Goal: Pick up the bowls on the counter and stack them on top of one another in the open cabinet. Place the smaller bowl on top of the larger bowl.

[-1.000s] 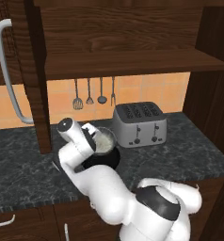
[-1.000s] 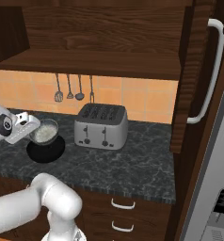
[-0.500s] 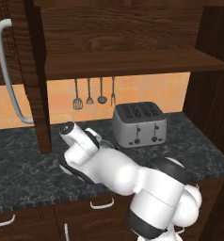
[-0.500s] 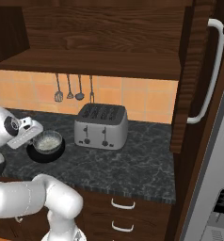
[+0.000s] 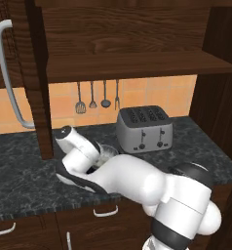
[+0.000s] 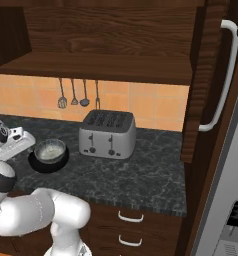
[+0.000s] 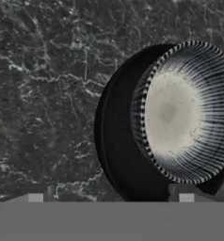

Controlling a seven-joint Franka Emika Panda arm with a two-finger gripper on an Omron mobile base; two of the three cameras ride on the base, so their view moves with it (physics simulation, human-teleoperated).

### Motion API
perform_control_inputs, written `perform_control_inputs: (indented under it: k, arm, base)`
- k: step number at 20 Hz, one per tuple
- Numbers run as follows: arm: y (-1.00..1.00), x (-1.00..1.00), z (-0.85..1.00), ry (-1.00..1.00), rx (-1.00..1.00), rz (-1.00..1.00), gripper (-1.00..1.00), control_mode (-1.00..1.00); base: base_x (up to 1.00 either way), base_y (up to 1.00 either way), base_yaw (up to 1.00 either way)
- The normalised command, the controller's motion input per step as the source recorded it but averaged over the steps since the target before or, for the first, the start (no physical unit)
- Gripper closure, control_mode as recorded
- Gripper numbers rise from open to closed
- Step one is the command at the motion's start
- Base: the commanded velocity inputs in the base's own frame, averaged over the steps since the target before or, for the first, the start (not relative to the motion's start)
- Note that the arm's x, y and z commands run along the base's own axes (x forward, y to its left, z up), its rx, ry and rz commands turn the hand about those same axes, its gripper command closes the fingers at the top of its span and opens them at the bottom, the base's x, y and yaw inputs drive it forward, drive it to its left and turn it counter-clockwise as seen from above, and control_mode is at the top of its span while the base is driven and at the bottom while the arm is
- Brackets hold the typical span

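The smaller bowl [image 6: 50, 149] sits inside the larger bowl [image 6: 48, 161], and both stand on the tabletop [image 6: 141, 175] near its front edge, left of the toaster [image 6: 107, 134]. From the hand, the pale ribbed bowl [image 7: 187, 110] fills most of the black bowl [image 7: 121, 141], whose right rim is cut off by the frame. The tool [image 7: 109, 194] hangs over the pair with its jaws spread wide and nothing between them; just the two tips show, one over bare stone, the other over the black rim. From the left base, the white arm hides most of the black bowl [image 5: 69, 175], leaving a dark crescent, and the glassy bowl [image 5: 107, 152] peeks out behind the wrist. Whether the tips touch the rim is probably not decidable here. The cabinet [image 5: 137, 66] shelf above is bare wood, its door [image 5: 15, 73] swung open with a curved handle [image 5: 8, 78]. Four utensils [image 6: 78, 94] hang on the tiled wall, a slotted spatula and a ladle among them.
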Motion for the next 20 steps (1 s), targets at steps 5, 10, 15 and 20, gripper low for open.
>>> perform_control_inputs:
  k: [5, 10, 15, 20]
  arm:
    - [0.00, 0.07, -0.53, 0.06, -0.05, 0.00, -1.00, -1.00]
    - [0.00, 0.26, -0.36, 0.00, -0.07, 0.00, -1.00, -1.00]
    - [0.00, 0.22, -0.33, 0.00, -0.08, 0.00, 1.00, -1.00]
    - [0.00, -0.01, 0.08, -0.02, 0.00, 0.00, 1.00, -1.00]
  base:
    - [0.00, 0.00, 0.00]
    - [0.00, 0.00, 0.00]
    - [0.00, 0.00, 0.00]
    - [0.00, 0.00, 0.00]
